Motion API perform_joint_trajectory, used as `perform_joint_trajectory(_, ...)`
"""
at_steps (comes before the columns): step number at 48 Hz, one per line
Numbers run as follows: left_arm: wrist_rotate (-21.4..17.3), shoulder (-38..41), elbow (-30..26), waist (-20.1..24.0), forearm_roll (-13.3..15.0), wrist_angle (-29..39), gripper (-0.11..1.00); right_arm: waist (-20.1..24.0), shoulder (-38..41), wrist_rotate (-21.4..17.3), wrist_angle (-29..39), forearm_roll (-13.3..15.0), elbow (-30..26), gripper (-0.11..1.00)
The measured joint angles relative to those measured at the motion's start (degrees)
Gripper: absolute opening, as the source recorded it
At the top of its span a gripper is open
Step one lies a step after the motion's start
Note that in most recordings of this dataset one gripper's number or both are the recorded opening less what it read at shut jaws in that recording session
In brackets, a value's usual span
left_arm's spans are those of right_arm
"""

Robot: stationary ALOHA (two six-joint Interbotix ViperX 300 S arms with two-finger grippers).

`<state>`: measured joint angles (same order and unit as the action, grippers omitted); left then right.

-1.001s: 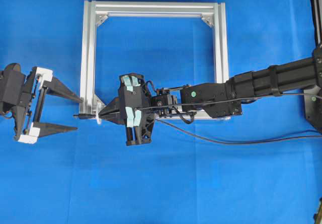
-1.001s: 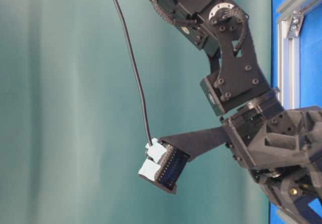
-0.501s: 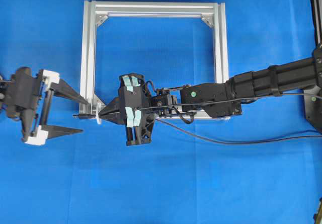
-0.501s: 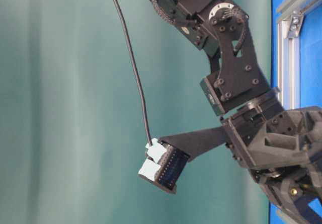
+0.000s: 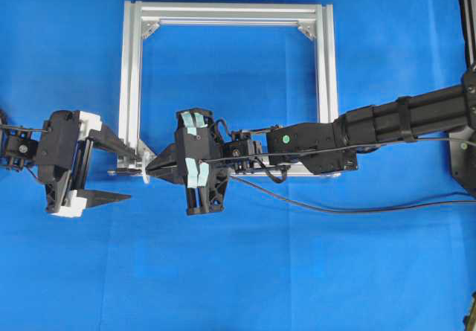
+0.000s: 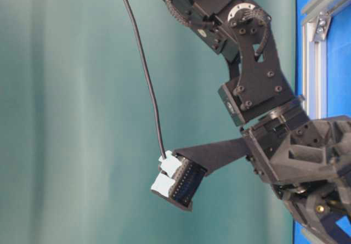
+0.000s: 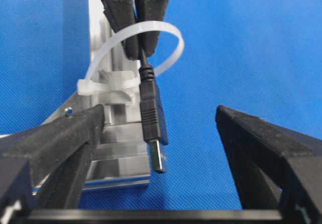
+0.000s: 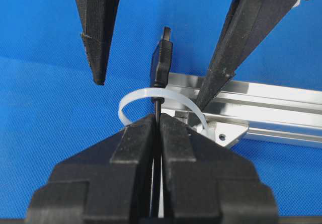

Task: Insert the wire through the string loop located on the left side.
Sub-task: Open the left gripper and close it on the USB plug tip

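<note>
I have the plug [image 7: 153,133] poking through the loop [image 7: 132,53], which is tied to the frame [image 5: 132,85] at its lower-left corner. My right gripper [image 8: 157,133] is clenched on the wire [image 8: 157,108] just behind the loop. My left gripper [image 7: 156,148] is released, jaws wide either side of the plug. I judge I should centre on the plug body, clear of the frame, close squarely, then draw straight away from the loop.
</note>
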<state>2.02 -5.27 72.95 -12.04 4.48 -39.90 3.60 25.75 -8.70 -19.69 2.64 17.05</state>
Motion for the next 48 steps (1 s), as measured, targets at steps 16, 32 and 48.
perform_joint_trajectory(16, -0.09, 0.0, -0.09, 0.0, -0.09, 0.0, 0.86, 0.0, 0.0, 0.0, 0.0, 0.0, -0.09, 0.0)
perform_joint_trajectory(32, -0.09, 0.0, -0.18, 0.0, 0.0, -0.09, 0.85, 0.0, 0.0, 0.0, 0.09, 0.0, 0.0, 0.0)
perform_joint_trajectory(48, -0.09, -0.97, -0.62, 0.09, 0.18, 0.0, 0.31, 0.0, 0.0, 0.0, 0.09, 0.0, -0.09, 0.0)
